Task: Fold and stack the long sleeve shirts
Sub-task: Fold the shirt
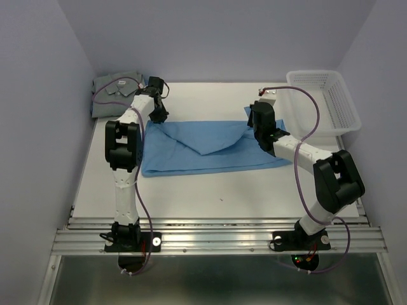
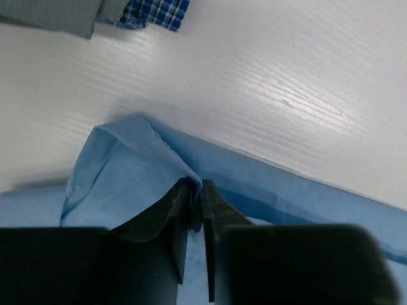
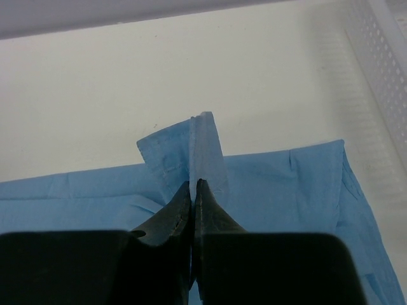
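The light blue shirt point(image 1: 210, 149) lies spread across the middle of the table, partly folded. My left gripper point(image 1: 158, 115) is shut on its far left corner point(image 2: 146, 152), which it pinches and lifts a little. My right gripper point(image 1: 255, 127) is shut on the shirt's far right part, a cuff-like flap point(image 3: 206, 152) standing up between the jaws. The grey-green shirt point(image 1: 116, 89) lies folded at the far left corner of the table, with its edge showing in the left wrist view point(image 2: 57, 16).
A white mesh basket point(image 1: 324, 101) stands at the far right and shows in the right wrist view point(image 3: 381, 63). A blue checked cloth point(image 2: 156, 13) lies partly under the grey-green shirt. Walls close the left, back and right sides.
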You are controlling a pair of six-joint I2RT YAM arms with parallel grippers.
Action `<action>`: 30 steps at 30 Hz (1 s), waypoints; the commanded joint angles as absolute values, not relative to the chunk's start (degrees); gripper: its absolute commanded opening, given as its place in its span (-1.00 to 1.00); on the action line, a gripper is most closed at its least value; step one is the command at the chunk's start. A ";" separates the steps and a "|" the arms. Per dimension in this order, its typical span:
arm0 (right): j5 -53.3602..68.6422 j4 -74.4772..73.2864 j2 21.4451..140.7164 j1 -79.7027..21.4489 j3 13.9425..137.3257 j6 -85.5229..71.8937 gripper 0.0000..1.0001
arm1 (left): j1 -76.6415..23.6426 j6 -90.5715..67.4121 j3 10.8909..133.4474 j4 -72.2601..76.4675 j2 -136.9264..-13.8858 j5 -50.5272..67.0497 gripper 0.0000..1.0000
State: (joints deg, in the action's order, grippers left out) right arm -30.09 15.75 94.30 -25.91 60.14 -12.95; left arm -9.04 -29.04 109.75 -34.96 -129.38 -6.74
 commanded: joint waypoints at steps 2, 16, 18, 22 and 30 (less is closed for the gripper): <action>-32.52 18.37 94.83 -26.10 61.87 -11.08 -0.98 | -9.32 -28.74 108.81 -38.67 -126.13 -10.37 -0.82; -30.86 26.34 93.78 -22.51 53.02 -9.76 -0.96 | -7.91 -27.86 105.21 -41.49 -123.22 -12.31 -0.78; -30.24 27.68 94.57 -21.89 51.60 -10.19 -0.94 | -7.91 -27.86 104.68 -41.22 -123.57 -12.13 -0.78; -30.15 28.12 96.85 -21.27 50.28 -10.90 -0.87 | -7.91 -28.12 104.50 -41.22 -124.19 -12.66 -0.72; -37.17 22.96 93.88 -20.74 46.58 -14.84 0.37 | -7.91 -27.42 104.59 -41.75 -123.58 -12.83 -0.19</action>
State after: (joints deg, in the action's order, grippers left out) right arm -32.10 23.53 97.62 -21.26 47.59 -11.94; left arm -8.19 -28.34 104.60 -40.27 -127.00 -11.25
